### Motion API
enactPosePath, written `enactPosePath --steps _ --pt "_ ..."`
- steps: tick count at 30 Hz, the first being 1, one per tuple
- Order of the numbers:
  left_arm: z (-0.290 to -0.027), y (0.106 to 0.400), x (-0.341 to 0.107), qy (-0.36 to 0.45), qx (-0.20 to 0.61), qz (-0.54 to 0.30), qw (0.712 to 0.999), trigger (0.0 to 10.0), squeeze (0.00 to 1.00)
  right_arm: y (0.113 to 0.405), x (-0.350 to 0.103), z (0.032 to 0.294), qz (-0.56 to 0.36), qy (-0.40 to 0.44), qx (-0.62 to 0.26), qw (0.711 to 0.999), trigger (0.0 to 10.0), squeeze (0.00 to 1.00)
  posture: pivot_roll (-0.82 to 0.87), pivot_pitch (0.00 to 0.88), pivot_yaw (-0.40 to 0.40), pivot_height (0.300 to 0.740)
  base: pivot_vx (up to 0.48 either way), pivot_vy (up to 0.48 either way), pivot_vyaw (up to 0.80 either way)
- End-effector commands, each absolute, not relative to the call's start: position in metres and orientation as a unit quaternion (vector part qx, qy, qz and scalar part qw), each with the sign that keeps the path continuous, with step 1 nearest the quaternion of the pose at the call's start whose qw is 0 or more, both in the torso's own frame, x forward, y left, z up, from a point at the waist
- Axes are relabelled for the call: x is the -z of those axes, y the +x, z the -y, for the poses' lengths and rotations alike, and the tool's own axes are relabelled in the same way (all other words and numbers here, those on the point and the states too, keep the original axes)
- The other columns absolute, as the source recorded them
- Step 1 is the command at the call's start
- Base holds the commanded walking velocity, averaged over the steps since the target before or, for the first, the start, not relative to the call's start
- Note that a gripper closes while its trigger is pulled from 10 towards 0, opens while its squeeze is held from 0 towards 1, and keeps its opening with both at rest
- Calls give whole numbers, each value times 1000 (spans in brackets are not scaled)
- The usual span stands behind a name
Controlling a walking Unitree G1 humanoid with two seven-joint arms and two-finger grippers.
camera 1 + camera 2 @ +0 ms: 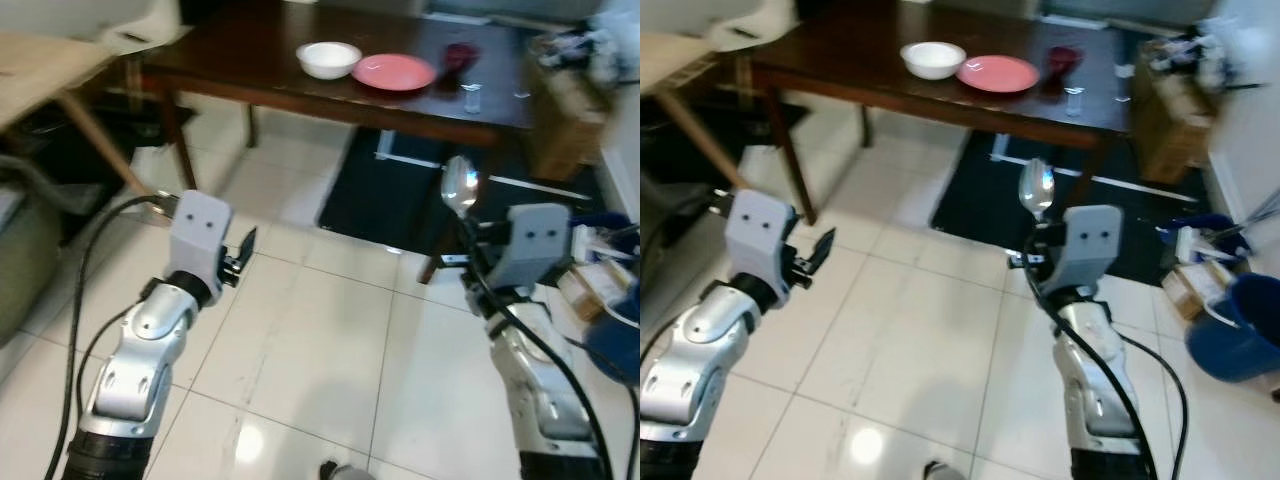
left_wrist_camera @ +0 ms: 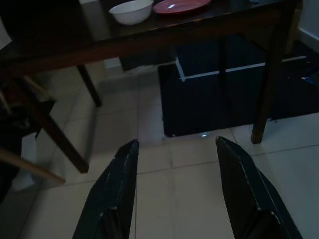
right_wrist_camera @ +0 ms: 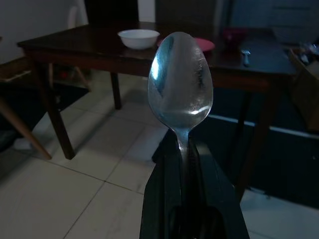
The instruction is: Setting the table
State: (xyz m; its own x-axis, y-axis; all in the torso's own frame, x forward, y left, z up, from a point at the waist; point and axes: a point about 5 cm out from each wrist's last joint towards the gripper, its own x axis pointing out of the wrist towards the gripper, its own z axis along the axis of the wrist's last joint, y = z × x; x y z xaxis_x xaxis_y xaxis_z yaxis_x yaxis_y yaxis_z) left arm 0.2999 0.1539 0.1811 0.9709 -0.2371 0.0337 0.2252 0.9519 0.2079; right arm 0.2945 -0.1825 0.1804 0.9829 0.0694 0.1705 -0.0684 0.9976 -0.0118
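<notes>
Right gripper [image 1: 466,243] clamps a shiny metal spoon [image 1: 459,186] upright.

My head cameras look forward and down over white floor tiles [image 1: 300,330] toward the dark wooden table [image 1: 240,75]. Both wrist cameras face that table from lower down, sharing its white bowl [image 2: 131,11] and pink plate [image 3: 205,45].

Left gripper [image 1: 240,255] raised forward, jaws apart, right gripper [image 1: 462,232] raised, jaws closed
</notes>
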Motion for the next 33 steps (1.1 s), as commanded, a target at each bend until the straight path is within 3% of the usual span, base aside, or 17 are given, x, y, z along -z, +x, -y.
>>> enactPosePath --steps 1,19,25,33 --pt "-150 301 -179 106 123 28 986 10000 0 294 -178 190 82 -4 -22 996 10000 0 -66 28 62 740 0 0 -800" --pt "-140 305 -181 98 136 34 985 10000 0 292 -183 188 89 8 -28 996 10000 0 -116 43 71 740 0 0 -800" --pt "-143 307 -183 99 112 41 988 10000 0 290 -192 169 102 100 -104 984 10000 0 -116 45 66 740 0 0 0" --pt "-148 307 -183 72 107 39 991 10000 0 285 -195 165 110 131 -130 977 10000 0 -119 47 69 740 0 0 0"
